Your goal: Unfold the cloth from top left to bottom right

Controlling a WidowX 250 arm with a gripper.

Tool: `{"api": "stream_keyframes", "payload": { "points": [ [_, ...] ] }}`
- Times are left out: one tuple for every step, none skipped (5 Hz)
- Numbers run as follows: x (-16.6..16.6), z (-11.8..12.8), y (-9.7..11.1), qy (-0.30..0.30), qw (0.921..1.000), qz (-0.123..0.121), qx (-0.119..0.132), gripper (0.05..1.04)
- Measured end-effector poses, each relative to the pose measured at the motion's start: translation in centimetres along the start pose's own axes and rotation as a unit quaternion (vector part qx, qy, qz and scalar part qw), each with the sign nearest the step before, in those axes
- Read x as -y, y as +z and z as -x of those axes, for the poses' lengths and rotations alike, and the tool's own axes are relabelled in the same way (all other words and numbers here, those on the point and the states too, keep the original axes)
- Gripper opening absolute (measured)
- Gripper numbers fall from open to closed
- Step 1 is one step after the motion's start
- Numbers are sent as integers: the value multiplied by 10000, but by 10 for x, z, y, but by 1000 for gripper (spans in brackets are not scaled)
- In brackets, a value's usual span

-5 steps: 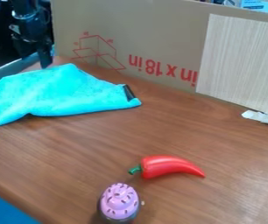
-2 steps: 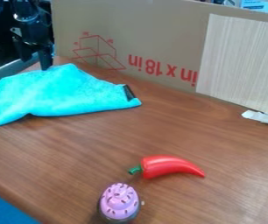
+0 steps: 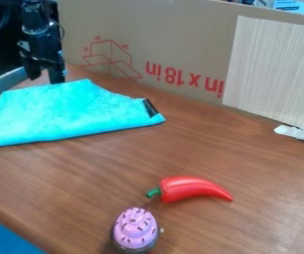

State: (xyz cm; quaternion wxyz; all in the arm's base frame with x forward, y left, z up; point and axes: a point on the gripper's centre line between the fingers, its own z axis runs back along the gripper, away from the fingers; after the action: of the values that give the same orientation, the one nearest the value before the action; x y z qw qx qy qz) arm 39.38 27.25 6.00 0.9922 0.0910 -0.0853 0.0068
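Note:
My gripper [image 3: 45, 79] hangs at the upper left, at the back edge of the cloth. Its two fingers stand apart, the right one coming down at the cloth's edge; I cannot tell whether cloth lies between them. The bright turquoise cloth [image 3: 68, 111] lies folded on the wooden table, spreading from the left edge of the view to a pointed corner at the right, with a small black tag near that corner. Its front edge runs nearly straight.
A red toy chili pepper [image 3: 193, 189] lies in the front middle, with a purple-topped toy [image 3: 135, 229] nearby. Behind stands a cardboard box wall [image 3: 181, 44], with a pale wood-grain panel [image 3: 274, 74] at right. A grey rail [image 3: 5, 83] borders the left.
The gripper has moved slightly right and down. The cloth has shifted a little the same way, its back peak and right corner included, and its front edge has straightened.

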Motion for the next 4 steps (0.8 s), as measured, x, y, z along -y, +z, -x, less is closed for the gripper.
{"api": "stream_keyframes", "payload": {
  "points": [
    [6,1,-6,-75,10000,-2,-42,999],
    [11,8,-15,-134,9998,63,-109,999],
    [13,7,-15,-118,9998,121,-101,969],
    [11,7,-15,-50,9999,3,-107,701]
  ]
}}
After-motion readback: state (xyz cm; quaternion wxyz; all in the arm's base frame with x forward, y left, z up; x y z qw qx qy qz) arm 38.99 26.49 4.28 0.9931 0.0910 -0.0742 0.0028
